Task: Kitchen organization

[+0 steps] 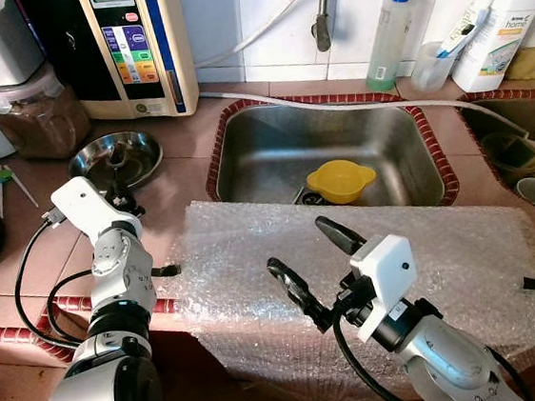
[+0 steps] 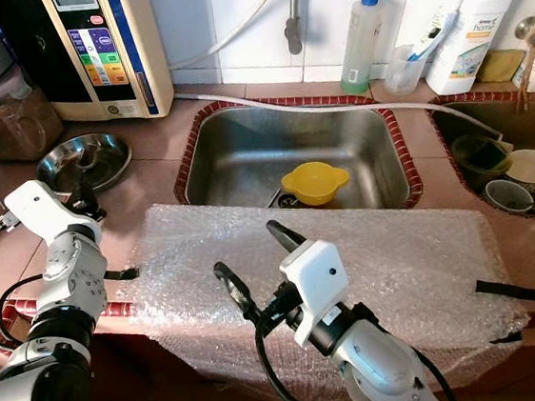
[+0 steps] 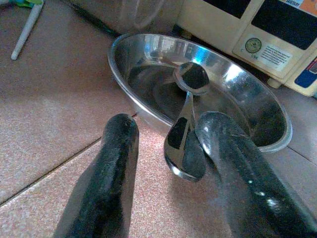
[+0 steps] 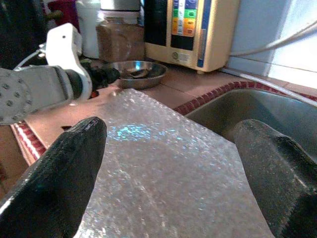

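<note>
Hidden or unclear: I am seeing the left end effector best in its wrist view; from the head views its fingertips are sitting behind the wrist housing. The far-right basin is running off the frame edge, and the dishes in it are too cut off for me to count with confidence.
Left end effector: I am holding it low over the tiled surface, right at the near rim of the steel bowl. Its two fingers are standing narrowly apart on either side of a spoon's handle end; I cannot tell whether they are pressing on it.
Spoon: one, metal, leaning over the bowl's rim with its round end inside the bowl and the other end hanging out between the fingers.
Steel bowl: one, sitting on the surface in front of the cream appliance.
Right end effector: I am hovering it above the bubble wrap, fingers spread wide, gripping nothing.
Bubble wrap: one sheet, lying along the front of the surface and drooping over its edge.
Sink: one steel basin in the middle, holding one yellow bowl near the drain.
Bottles: two by the wall, a clear one with a blue cap and a white one.
Jar: one, filled with something brown, left of the appliance.
</note>
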